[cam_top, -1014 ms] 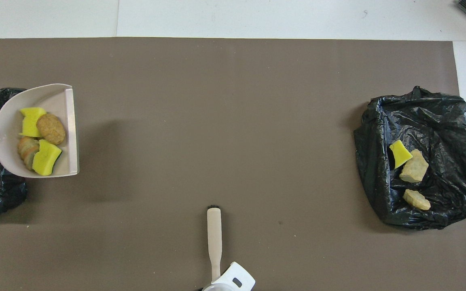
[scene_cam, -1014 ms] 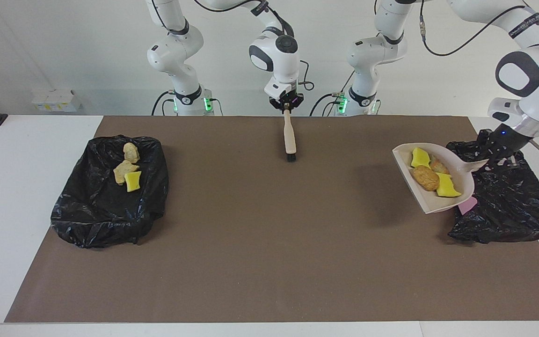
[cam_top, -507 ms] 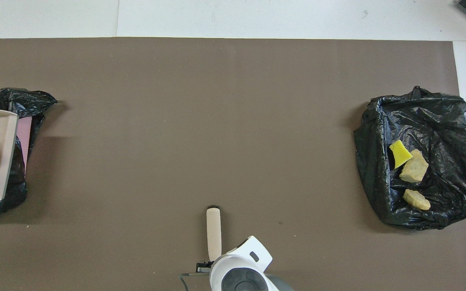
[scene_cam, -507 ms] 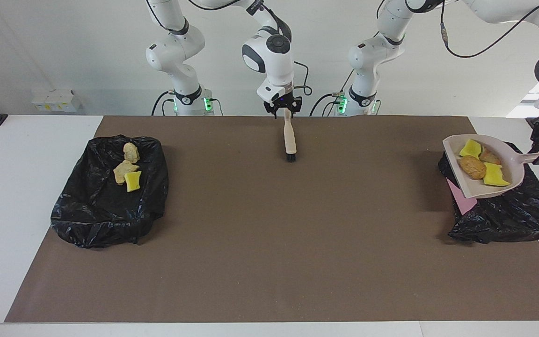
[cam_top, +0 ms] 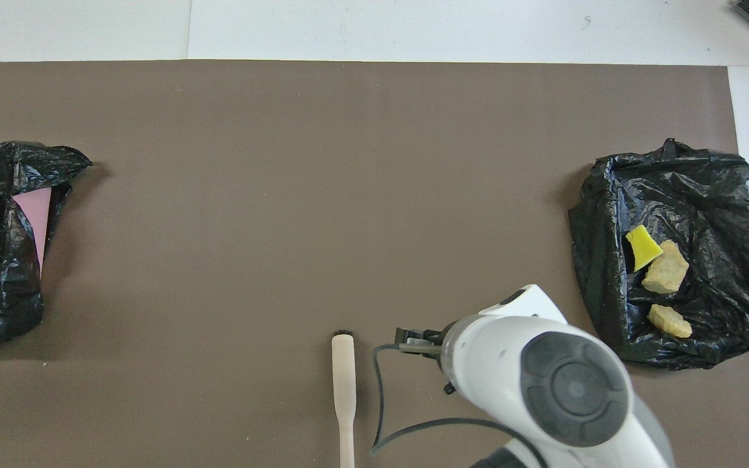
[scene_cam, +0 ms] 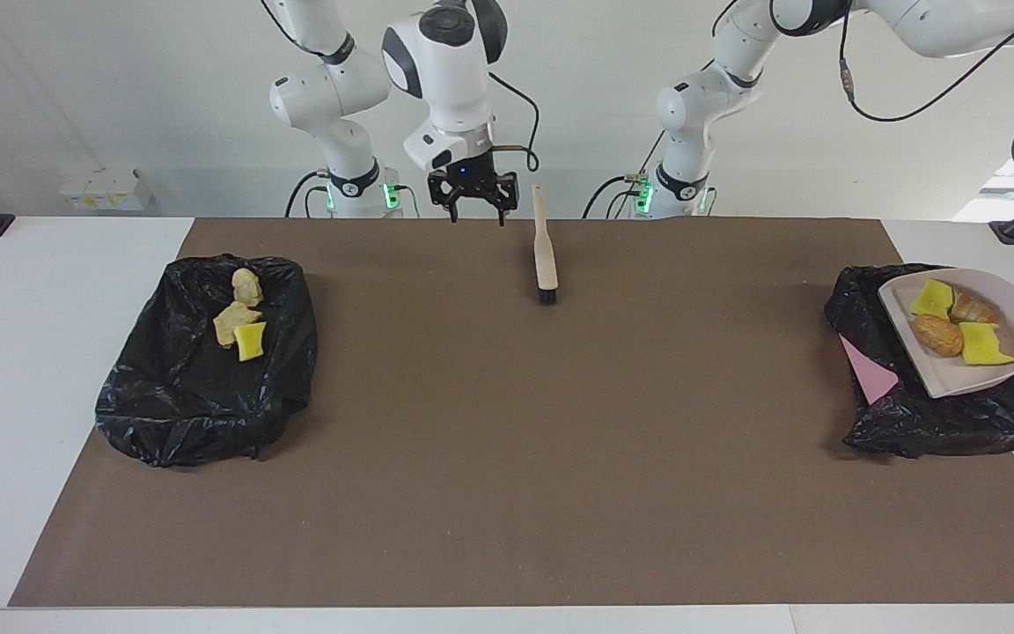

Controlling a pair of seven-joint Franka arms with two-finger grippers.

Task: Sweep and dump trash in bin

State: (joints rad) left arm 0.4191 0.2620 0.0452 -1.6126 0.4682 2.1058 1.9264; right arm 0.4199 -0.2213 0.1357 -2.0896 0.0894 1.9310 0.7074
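**Loaded dustpan poised over the bin bag, ready to tip**

The step in hand looks like the dump; the beige plastic dustpan (scene_cam: 969,339) hangs over the crumpled black bin bag (scene_cam: 929,414) at the left arm's end of the brown-covered desk (scene_cam: 507,458), its handle running off the picture's edge toward the left hand, which is out of sight (closed, presumably on that handle); four pieces of trash (scene_cam: 956,321), yellow sponge bits and brown bread-like chunks, lie in the pan. Three more scraps (scene_cam: 241,321) rest in the second black bag (scene_cam: 199,387) at the right arm's end. The right hand (scene_cam: 474,202) hovers empty with its fingers spread, beside the beige long-handled brush (scene_cam: 545,260), which lies free on the desk. Next, I judge, the pan must tilt so the scraps slide into the bag and not past its rim.
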